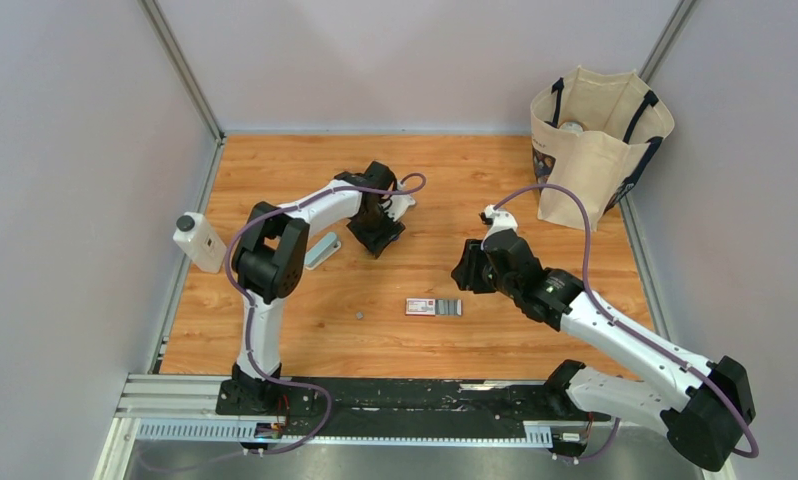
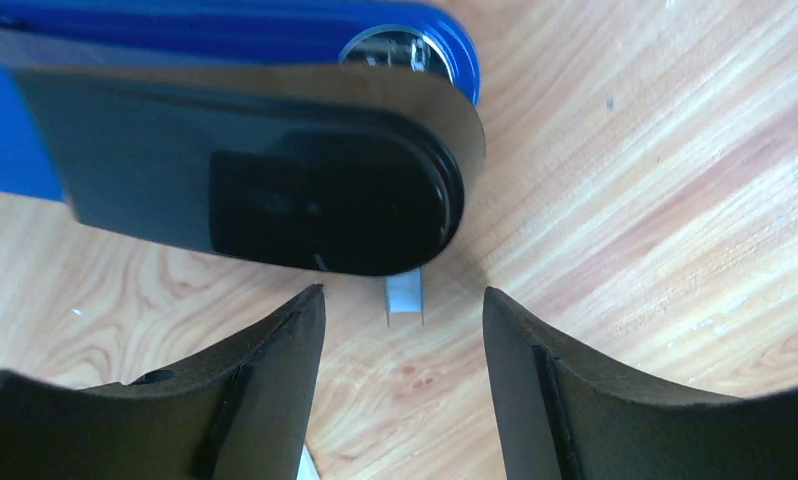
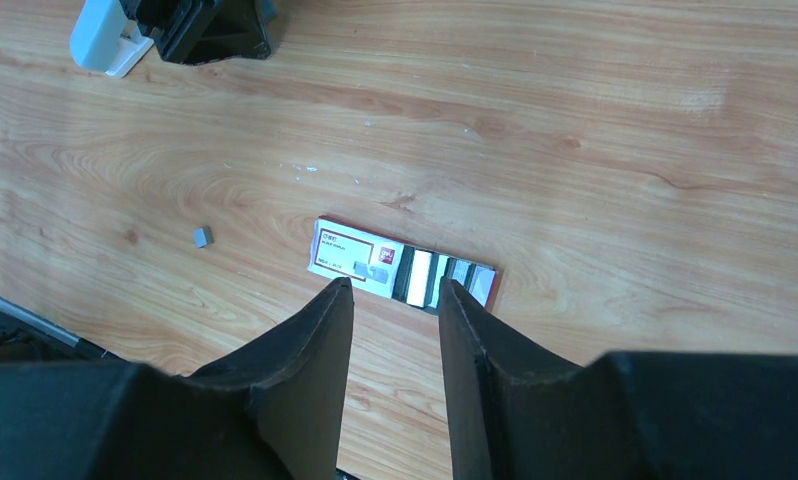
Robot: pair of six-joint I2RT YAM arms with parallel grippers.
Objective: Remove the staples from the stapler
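Note:
The blue stapler with its black end lies on the wooden table, just beyond my left fingertips in the left wrist view. A short silver strip of staples pokes out from under the black end, on the table between the fingertips. My left gripper is open and holds nothing. In the top view it covers the stapler. My right gripper is open and empty, hovering near the red-and-white staple box, and it also shows in the top view.
A pale grey-green oblong piece lies left of the left gripper. A small grey bit lies left of the box. A white bottle stands at the left edge. A tote bag stands at the back right.

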